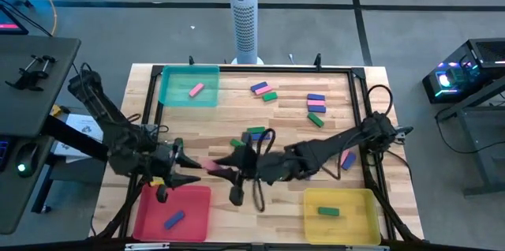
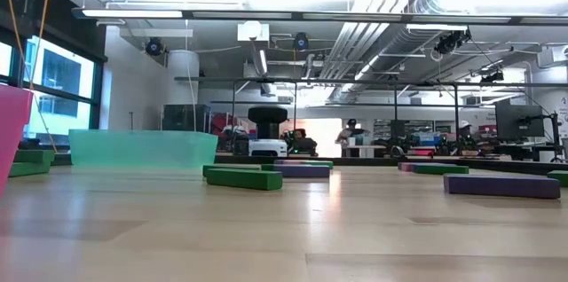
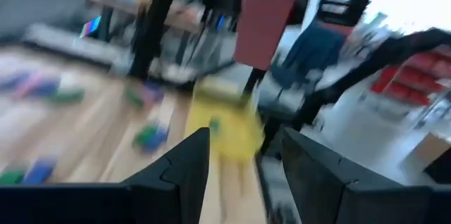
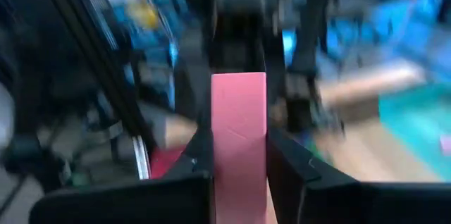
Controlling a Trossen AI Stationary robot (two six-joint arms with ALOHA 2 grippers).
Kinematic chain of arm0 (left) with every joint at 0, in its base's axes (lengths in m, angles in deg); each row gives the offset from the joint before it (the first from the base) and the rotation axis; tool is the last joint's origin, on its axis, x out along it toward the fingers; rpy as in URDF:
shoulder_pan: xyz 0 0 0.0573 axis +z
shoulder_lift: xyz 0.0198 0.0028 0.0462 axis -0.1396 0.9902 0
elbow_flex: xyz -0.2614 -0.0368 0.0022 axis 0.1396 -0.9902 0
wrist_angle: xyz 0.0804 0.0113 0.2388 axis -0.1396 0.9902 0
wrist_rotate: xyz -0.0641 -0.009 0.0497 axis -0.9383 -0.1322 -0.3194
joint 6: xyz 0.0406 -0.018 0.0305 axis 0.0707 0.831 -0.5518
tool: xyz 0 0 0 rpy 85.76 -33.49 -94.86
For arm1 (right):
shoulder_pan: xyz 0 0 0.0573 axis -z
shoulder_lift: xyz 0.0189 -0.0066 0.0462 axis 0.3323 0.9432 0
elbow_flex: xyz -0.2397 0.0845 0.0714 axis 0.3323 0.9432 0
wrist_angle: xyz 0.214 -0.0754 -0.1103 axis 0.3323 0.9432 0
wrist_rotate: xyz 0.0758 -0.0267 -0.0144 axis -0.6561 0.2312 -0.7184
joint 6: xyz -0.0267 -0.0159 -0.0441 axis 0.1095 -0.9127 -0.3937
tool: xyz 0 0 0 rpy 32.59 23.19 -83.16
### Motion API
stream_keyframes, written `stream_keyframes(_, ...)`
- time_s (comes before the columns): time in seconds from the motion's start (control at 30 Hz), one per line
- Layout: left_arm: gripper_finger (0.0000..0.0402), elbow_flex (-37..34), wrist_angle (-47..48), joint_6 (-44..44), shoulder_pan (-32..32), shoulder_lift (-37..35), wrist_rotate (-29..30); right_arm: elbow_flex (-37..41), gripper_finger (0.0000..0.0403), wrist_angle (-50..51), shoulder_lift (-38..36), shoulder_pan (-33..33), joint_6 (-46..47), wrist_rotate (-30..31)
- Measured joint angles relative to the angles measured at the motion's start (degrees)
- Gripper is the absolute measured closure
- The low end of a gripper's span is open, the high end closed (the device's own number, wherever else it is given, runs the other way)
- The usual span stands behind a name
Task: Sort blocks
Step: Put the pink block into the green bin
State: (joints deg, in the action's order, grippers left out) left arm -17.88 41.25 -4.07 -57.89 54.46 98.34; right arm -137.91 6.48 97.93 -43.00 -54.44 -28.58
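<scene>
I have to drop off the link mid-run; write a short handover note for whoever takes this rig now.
Right gripper: shut on a pink block, mid-table.
Left gripper: facing it by the red tray, fingers apart, holding nothing visible.
Done: one pink block in the teal tray, a blue block in the red tray, a green block in the yellow tray.
Left: loose blocks across the table's far and right parts.

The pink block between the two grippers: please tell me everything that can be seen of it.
The pink block is a small flat rectangular bar, plain and matte, maybe wood or plastic. It stands between the fingers of the right gripper, which is shut on it, and it is off the table. From above, its pink end lies between both grippers, near the left gripper. Whether the left one touches it is unclear.
</scene>
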Motion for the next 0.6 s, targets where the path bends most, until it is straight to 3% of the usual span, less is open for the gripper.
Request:
stream_keyframes(0.17, 0.0209, -1.08, -16.76, -13.94, 3.73, 1.80, -3.22, -1.22, 0.0354, -11.79, 0.22, 0.70, -6.93, 0.01)
stream_keyframes(0.3, 0.0168, -1.04, -27.71, -19.96, 7.41, 3.24, -9.17, -1.36, 0.0354, -14.24, 0.17, 1.16, -7.74, -0.01)
stream_keyframes(0.47, 0.0124, -0.68, -30.87, -18.36, 11.11, 4.91, -12.40, -1.34, 0.0354, -14.26, 0.26, 1.48, -7.80, 1.60)
stream_keyframes(0.6, 0.0113, 0.84, -30.98, -16.34, 13.72, 7.00, -16.07, -1.33, 0.0354, -14.28, 0.26, 1.56, -7.80, 1.79)
